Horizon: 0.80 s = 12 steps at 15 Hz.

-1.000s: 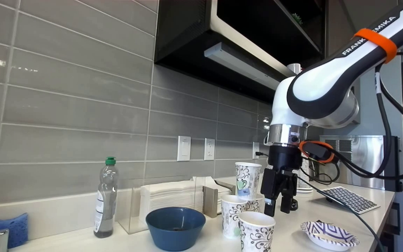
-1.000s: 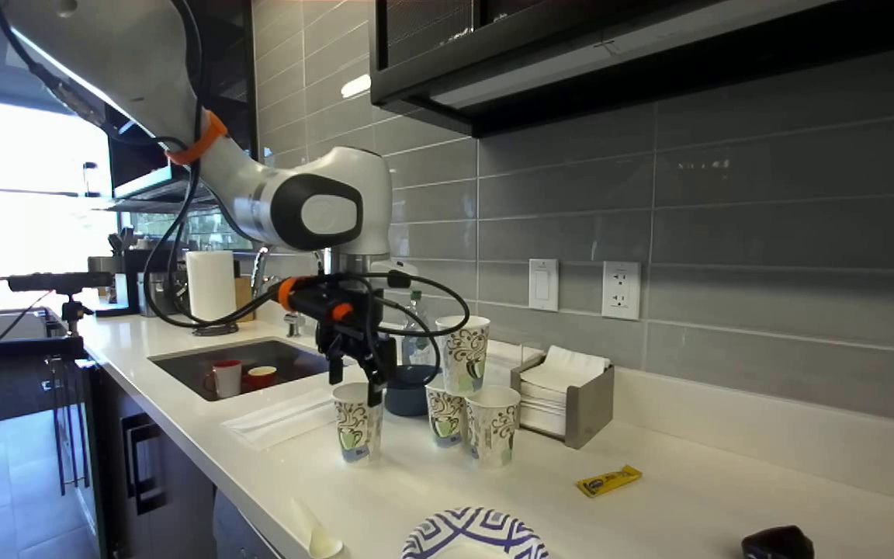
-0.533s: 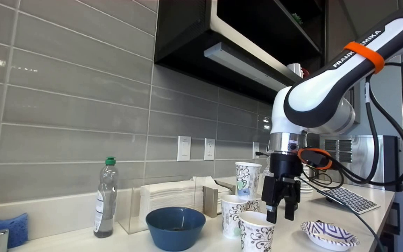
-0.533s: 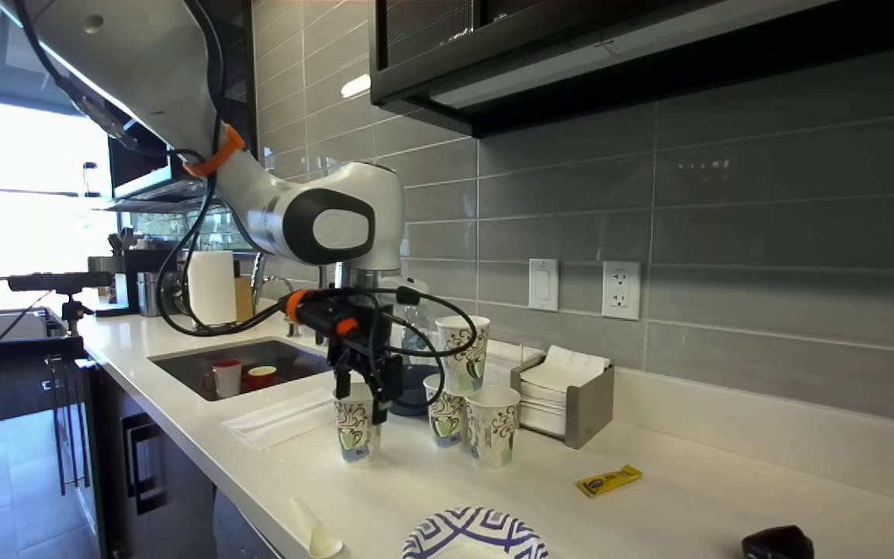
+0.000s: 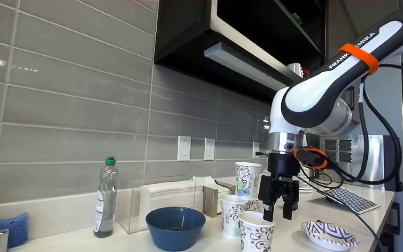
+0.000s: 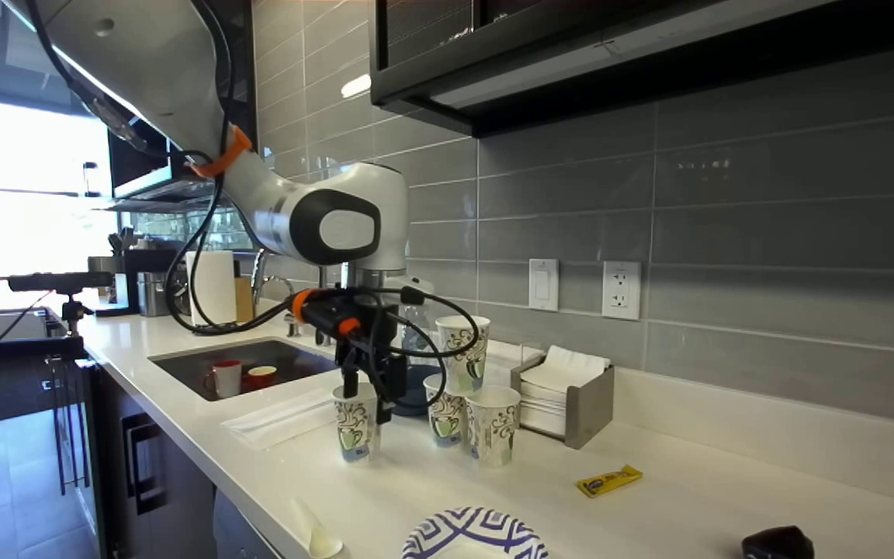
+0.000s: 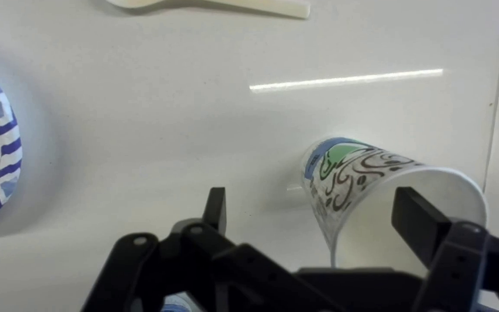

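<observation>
My claw (image 5: pixel 278 214) held nothing, its fingers (image 7: pixel 418 221) spread well apart. It hung over the lone paper cup (image 7: pixel 349 182), which stood upright on the tabletop (image 6: pixel 695 497) near the cup stack (image 6: pixel 468 380), yet apart from it, on the side away from the napkin holder (image 6: pixel 593 407). That stack was two cups side by side, with a third that seemed to rest on both. In the wrist view one finger lay over the lone cup's mouth and the other lay outside its wall; whether the first tip had dipped below the rim I could not tell.

I took the step in hand to be lining up on the lone cup, with no grip made. The next move, as I judged it, called for settling lower with the wall between my two fingers, then a light pinch, since thin paper would likely buckle under a hard one.

The blue bowl (image 5: pixel 173 239) sat near the stack; the patterned paper bowl (image 7: pixel 9 143) and the pale spoon (image 6: pixel 313 532) lay farther from it.
</observation>
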Tool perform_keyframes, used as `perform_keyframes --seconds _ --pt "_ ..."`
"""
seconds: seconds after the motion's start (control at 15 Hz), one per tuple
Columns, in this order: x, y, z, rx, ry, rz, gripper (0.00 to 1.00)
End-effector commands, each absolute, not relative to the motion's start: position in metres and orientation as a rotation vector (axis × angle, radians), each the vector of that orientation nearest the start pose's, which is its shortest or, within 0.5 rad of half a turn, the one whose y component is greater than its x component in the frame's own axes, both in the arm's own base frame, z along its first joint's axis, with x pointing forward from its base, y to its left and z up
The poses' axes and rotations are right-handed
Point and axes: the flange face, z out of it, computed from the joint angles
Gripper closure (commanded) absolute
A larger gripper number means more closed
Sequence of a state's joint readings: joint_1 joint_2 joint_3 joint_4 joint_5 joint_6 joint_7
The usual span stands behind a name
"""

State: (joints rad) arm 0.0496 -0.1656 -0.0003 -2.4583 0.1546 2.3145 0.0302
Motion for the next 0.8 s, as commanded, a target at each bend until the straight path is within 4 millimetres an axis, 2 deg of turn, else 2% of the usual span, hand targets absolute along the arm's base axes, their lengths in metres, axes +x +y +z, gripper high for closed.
perform_keyframes --seconds 0.0,0.53,0.6,0.73 --pt "0.4708 0.0261 0.3606 -3.006 0.182 -0.023 0.32" --pt "0.4715 0.0262 0.3577 -3.008 0.223 -0.007 0.91" --pt "0.4716 0.0268 0.3593 -3.008 0.225 -0.011 0.97" --pt "0.4715 0.0263 0.362 -3.009 0.239 -0.018 1.0"
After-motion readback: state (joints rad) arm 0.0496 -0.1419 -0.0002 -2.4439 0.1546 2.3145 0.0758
